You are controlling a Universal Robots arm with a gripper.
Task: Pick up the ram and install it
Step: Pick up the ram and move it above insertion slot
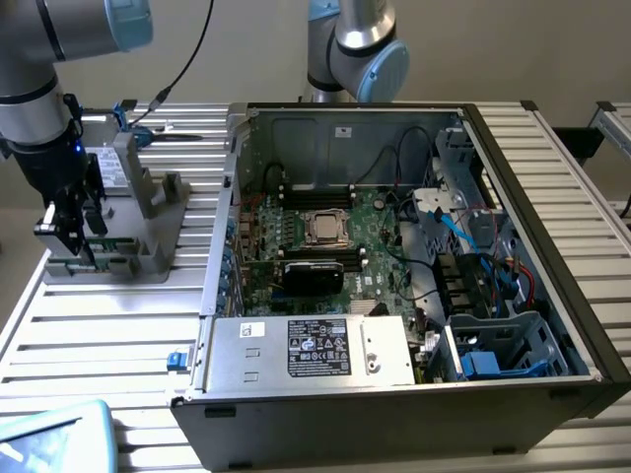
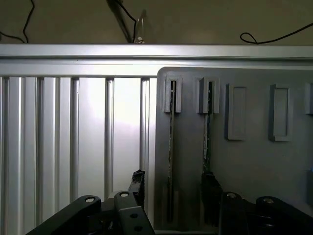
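Observation:
Two ram sticks stand on edge in the slots of a grey holder (image 2: pixel 244 161). In the wrist view the nearer stick (image 2: pixel 171 147) runs between my fingers, and the other stick (image 2: pixel 207 142) lies under the dark right finger (image 2: pixel 210 188). My gripper (image 2: pixel 174 188) is open, with a wide gap between each finger and the stick it straddles. In the exterior view the gripper (image 1: pixel 67 235) hangs low over the holder's (image 1: pixel 148 222) near end at that view's left, where a strip of green ram (image 1: pixel 104 243) shows. It holds nothing.
An open computer case (image 1: pixel 552 296) fills the middle and the exterior view's right, with the CPU socket (image 1: pixel 325 229) and black memory slots (image 1: pixel 314 202) on its motherboard. A grey drive (image 1: pixel 106 169) stands in the holder. Another arm's base (image 1: pixel 355 49) is behind the case.

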